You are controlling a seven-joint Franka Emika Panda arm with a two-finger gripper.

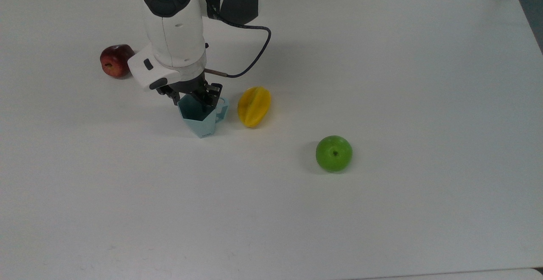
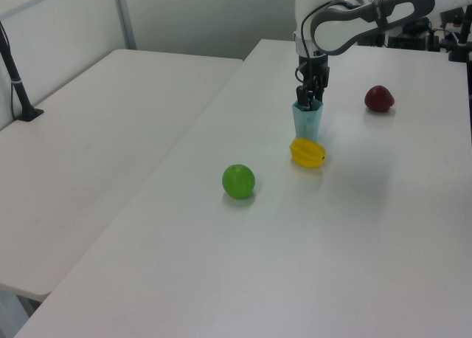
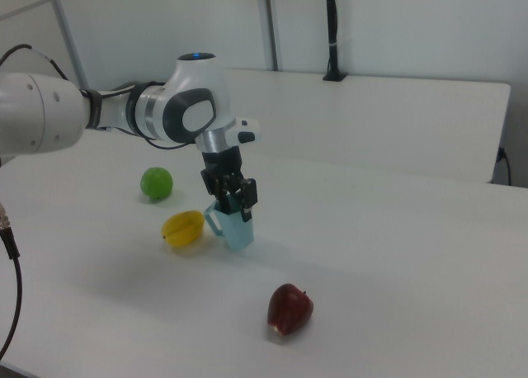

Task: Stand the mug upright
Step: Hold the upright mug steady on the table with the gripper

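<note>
Pale-blue mug (image 1: 202, 121) stands upright on counter (image 1: 382, 80), my claw (image 1: 198, 98) opening at its rim. Placing step nearly done; next, lift straight clear.

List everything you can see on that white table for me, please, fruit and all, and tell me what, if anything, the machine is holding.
mug: one, pale blue with teal inside, upright between red apple and starfruit, let go, fingers still at its rim
starfruit: one, yellow, just to the top view's right of the mug
green apple: one, green, further to the top view's right, alone
red apple: one, dark red, at the top view's left
table: one, white
gripper: one, black fingers on a white arm, opening at the mug's rim
</note>
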